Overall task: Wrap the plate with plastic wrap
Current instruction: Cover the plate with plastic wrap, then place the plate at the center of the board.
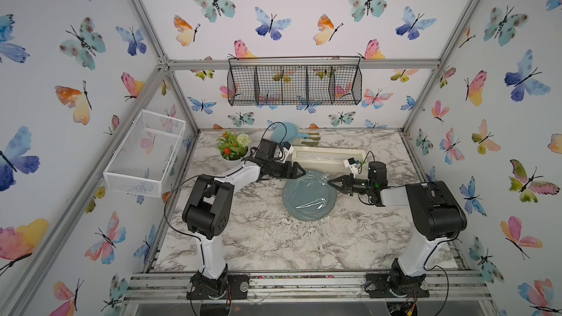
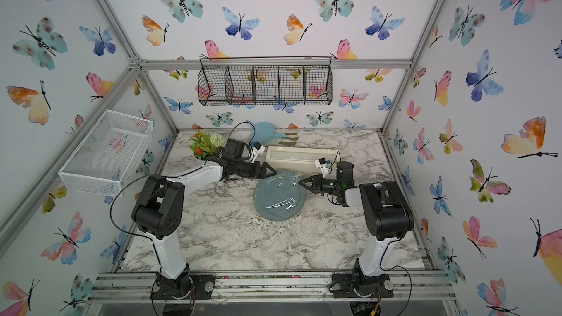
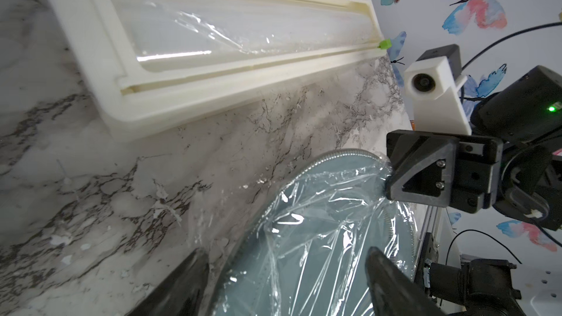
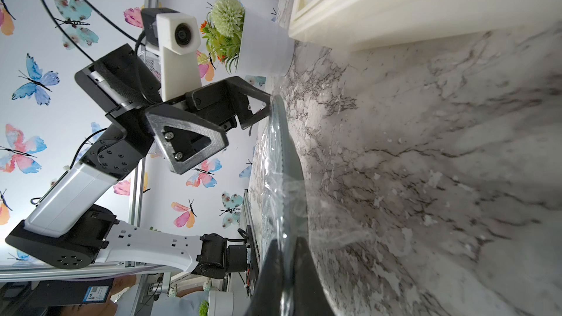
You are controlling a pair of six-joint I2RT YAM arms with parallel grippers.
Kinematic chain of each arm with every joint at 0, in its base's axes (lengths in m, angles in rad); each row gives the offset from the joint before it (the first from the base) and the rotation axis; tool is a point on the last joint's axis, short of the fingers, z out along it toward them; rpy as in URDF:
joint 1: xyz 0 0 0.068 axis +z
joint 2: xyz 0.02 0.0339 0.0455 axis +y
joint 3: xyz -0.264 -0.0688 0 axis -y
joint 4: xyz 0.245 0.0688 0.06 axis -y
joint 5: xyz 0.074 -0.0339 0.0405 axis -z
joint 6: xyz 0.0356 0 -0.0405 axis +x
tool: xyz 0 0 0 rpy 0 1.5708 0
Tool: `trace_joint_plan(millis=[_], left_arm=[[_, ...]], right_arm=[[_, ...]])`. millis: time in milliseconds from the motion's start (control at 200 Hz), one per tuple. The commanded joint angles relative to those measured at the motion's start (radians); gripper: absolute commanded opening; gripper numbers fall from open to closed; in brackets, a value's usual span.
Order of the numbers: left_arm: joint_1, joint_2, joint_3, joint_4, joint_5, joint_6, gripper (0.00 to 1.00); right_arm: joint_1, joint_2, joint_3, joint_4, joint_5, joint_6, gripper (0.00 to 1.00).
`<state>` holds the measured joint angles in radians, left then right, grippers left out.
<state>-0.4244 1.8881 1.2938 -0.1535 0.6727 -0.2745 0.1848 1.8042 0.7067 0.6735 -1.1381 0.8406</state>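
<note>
The grey-blue plate lies mid-table, and wrinkled plastic wrap is draped over it. My right gripper is shut on the film where it gathers at the plate's rim. Whether the rim is also pinched I cannot tell. My left gripper hovers open at the plate's far-left edge, holding nothing. The cream dispenser box lies behind the plate, with its green slider at one end.
A potted plant and a light-blue round board with a handle stand at the back of the marble table. A white mesh basket hangs on the left wall. On the back wall hangs a black wire basket.
</note>
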Motion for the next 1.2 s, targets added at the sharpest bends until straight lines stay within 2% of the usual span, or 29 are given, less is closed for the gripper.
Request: trace_joint_plan(millis=[0, 135, 205, 390, 455, 571, 706, 751, 781, 866, 981, 1121, 1196], left_arm=[[0.006, 0.018, -0.012, 0.022, -0.021, 0.014, 0.82], [0.006, 0.034, -0.013, 0.007, -0.001, 0.013, 0.78], [0.006, 0.022, -0.044, 0.041, 0.038, -0.016, 0.72], [0.005, -0.011, -0.14, 0.153, 0.115, -0.091, 0.33], [0.004, -0.014, -0.156, 0.154, 0.116, -0.092, 0.23], [0.008, -0.016, -0.169, 0.158, 0.119, -0.096, 0.14], [0.009, -0.021, -0.173, 0.163, 0.116, -0.103, 0.13], [0.009, -0.022, -0.17, 0.159, 0.112, -0.103, 0.16], [0.01, -0.023, -0.17, 0.154, 0.11, -0.099, 0.23], [0.01, -0.03, -0.172, 0.139, 0.084, -0.092, 0.61], [0.024, -0.048, -0.192, 0.134, 0.041, -0.096, 0.85], [0.061, -0.08, -0.225, 0.14, 0.004, -0.119, 0.89], [0.084, -0.11, -0.231, 0.103, -0.076, -0.125, 0.95]], right_arm=[[0.01, -0.037, 0.007, 0.076, -0.105, 0.017, 0.02], [0.009, -0.039, 0.008, 0.075, -0.103, 0.017, 0.02], [0.009, -0.041, 0.009, 0.074, -0.092, 0.015, 0.02], [0.009, -0.019, 0.015, 0.126, -0.078, 0.061, 0.02], [0.009, -0.013, 0.017, 0.147, -0.078, 0.078, 0.02], [0.008, -0.013, 0.023, 0.143, -0.077, 0.078, 0.02], [0.009, -0.017, 0.02, 0.125, -0.072, 0.064, 0.02], [0.009, -0.016, 0.018, 0.12, -0.07, 0.059, 0.02], [0.009, -0.015, 0.016, 0.114, -0.069, 0.053, 0.02], [0.008, -0.009, 0.014, 0.087, -0.063, 0.026, 0.02], [0.011, 0.005, 0.009, 0.072, -0.054, 0.001, 0.02], [0.018, 0.024, 0.008, 0.04, -0.04, -0.037, 0.02], [0.029, 0.037, 0.008, 0.019, -0.024, -0.062, 0.03]])
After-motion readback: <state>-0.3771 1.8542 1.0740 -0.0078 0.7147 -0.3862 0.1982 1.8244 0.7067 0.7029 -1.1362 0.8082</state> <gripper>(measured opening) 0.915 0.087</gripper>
